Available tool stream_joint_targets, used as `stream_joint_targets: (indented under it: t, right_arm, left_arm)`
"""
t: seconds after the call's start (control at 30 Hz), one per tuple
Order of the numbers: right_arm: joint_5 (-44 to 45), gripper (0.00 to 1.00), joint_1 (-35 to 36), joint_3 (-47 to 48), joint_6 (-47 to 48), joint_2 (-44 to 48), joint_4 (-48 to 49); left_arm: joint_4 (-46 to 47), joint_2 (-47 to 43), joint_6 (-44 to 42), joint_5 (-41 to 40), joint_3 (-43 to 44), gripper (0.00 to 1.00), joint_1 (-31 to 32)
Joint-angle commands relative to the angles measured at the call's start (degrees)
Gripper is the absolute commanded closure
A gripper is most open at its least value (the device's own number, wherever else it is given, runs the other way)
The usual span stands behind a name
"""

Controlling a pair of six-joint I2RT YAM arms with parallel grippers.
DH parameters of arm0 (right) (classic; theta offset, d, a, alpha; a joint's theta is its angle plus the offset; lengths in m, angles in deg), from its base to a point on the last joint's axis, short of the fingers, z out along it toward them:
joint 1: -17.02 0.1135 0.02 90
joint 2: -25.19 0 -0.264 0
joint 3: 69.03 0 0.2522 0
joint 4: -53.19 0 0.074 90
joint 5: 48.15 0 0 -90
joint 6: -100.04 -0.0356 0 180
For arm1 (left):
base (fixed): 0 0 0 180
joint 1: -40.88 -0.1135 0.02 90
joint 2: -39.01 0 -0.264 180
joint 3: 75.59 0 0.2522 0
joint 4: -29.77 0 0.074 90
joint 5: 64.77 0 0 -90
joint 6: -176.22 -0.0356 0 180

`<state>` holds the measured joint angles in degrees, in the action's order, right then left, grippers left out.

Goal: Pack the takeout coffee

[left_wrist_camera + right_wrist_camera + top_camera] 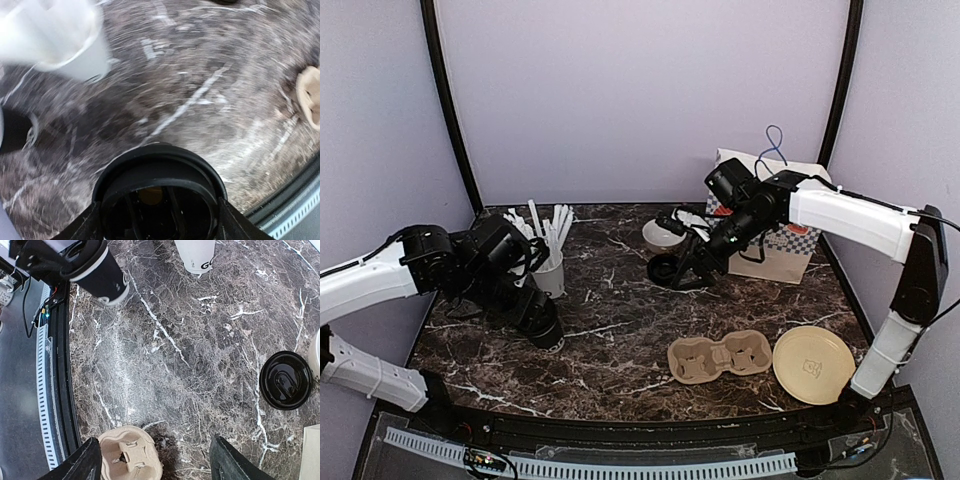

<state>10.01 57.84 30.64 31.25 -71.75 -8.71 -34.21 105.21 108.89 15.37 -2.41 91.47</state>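
the left claw (157,225) is clenched around a black cup (159,172) with its lid on, gripping it by the sides at the lower left of the overhead view, just beside the white cup of sticks (551,275); from the right wrist view the cup looks tilted and a little off the table (620,300). the right claw (157,460) is released, with nothing between its fingers, and hangs over the middle of the table. a second black lid (286,380) lies at the right of that view, and i cannot tell whether a cup sits under it. the step in hand looks like carrying the held cup to the cardboard carrier (720,358), which lies at the lower middle of the overhead view, well apart from the cup. to do it well, bring the cup upright first, so nothing spills and the lid does not pop. then cross the table above the carrier's rim, line the cup's base up over one round pocket and lower it straight down. let go only when it sits firm. the carrier is light and may slide, so the free right claw could steady its far end. the paper bag (780,255) at the upper right probably comes later.
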Motion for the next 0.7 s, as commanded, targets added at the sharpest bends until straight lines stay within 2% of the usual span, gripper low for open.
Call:
stream_joint_targets:
  t: [0.0, 0.17, 0.43, 0.67]
  right_arm:
    - [-1.19, 0.26, -0.03, 1.99, 0.68, -0.51, -0.15]
    - [-1.55, 0.27, -0.01, 1.41, 0.59, -0.23, -0.02]
    - [-1.83, 0.27, -0.01, 0.25, 0.5, 0.57, 0.5]
    - [-2.41, 0.27, -0.03, -1.01, 0.52, 0.97, 1.11]
  left_arm:
    - [-6.68, -6.06, 10.38, -7.14, -3.21, 0.25, -4.0]
    - [-10.4, -9.49, 14.17, -8.28, -4.79, 0.24, -10.0]
    - [-11.15, -8.53, 13.72, -5.65, -7.04, 0.22, -21.62]
    - [-10.7, -4.49, 13.01, -3.31, -9.26, 0.13, -24.13]
